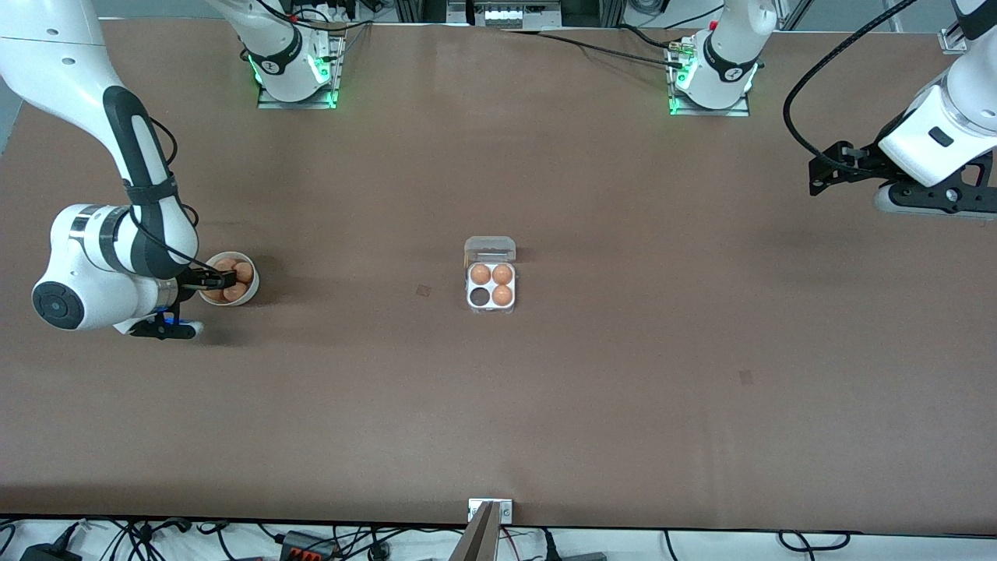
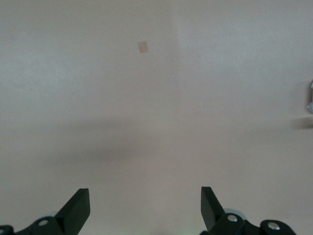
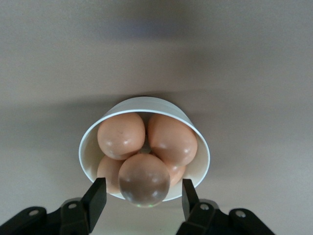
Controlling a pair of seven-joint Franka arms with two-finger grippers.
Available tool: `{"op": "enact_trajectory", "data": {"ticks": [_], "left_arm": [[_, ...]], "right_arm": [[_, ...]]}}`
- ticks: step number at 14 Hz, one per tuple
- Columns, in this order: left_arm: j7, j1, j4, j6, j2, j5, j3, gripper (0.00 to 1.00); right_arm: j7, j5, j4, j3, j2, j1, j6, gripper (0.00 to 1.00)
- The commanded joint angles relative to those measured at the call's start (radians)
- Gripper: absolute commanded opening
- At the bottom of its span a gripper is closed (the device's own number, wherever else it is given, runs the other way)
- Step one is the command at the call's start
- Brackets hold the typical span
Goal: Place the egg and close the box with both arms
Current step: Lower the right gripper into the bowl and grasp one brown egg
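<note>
Right tool [image 3: 142,200] at bowl [image 1: 248,294] | brown table [image 1: 623,389] | 2 patches

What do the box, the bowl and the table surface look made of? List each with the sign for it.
Box: whitish tray, probably moulded plastic or pulp; its open lid looks like clear, glossy plastic, since the table shows through.
Bowl: smooth white wall with a thin rim, probably plastic or paper, possibly ceramic.
Table: flat, matte brown sheet with no glare, perhaps laminate or a mat.
</note>
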Motion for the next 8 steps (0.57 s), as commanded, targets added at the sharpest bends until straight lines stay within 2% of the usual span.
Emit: {"op": "enact_trajectory", "data": {"ticks": [1, 4, 5, 8], "left_arm": [[0.003, 0.008, 0.045, -0.058, 0.011, -0.014, -0.002, 1.0], [0.003, 0.008, 0.051, -0.061, 0.011, -0.014, -0.001, 1.0], [0.003, 0.008, 0.052, -0.061, 0.011, -0.014, -0.002, 1.0], [0.003, 0.008, 0.052, -0.061, 0.011, -0.014, -0.002, 1.0]], "right_arm": [[-0.016, 0.001, 0.014, 0.008, 0.011, -0.01, -0.003, 0.69], [-0.018, 0.001, 0.014, 0.008, 0.017, -0.013, -0.002, 0.68], [-0.018, 0.001, 0.016, 0.008, 0.017, -0.013, -0.002, 0.64], [-0.018, 0.001, 0.018, 0.008, 0.017, -0.013, -0.003, 0.41]]}}
